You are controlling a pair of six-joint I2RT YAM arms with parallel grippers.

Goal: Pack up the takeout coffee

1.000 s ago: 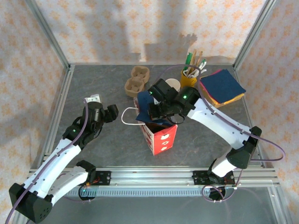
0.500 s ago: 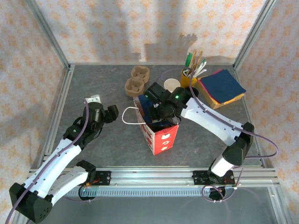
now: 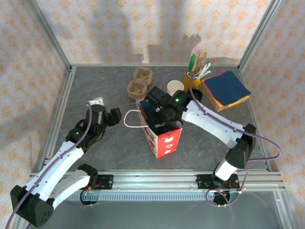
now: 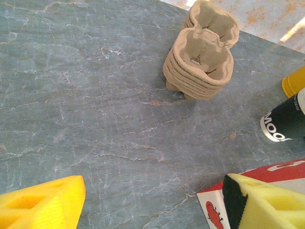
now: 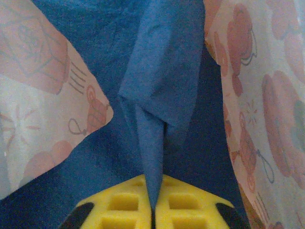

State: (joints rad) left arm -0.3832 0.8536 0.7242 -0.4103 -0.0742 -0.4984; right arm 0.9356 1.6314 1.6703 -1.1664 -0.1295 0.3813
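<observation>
Right gripper [image 5: 153, 212] sits inside red bag [image 3: 167, 141], fingers pinched on blue napkin [image 5: 162, 71], with the bag walls close on both sides. Left gripper [image 4: 152, 205] has jaws wide apart over open table [image 3: 95, 90]. Takeout coffee [image 3: 175, 87] stands behind the bag, between carrier [image 3: 139, 81] and yellow cup [image 3: 192, 82]. A second ago the right wrist overlapped the coffee; it has since shifted left.

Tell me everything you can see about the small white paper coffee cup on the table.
The coffee cup is small, white paper, with a dark band carrying white lettering round its lower part. It stands upright on the grey table, between the stacked brown carriers and the yellow utensil cup, behind the red-and-white bag. Its top looks pale; lidded or open, I cannot tell. Nothing holds it.
</observation>
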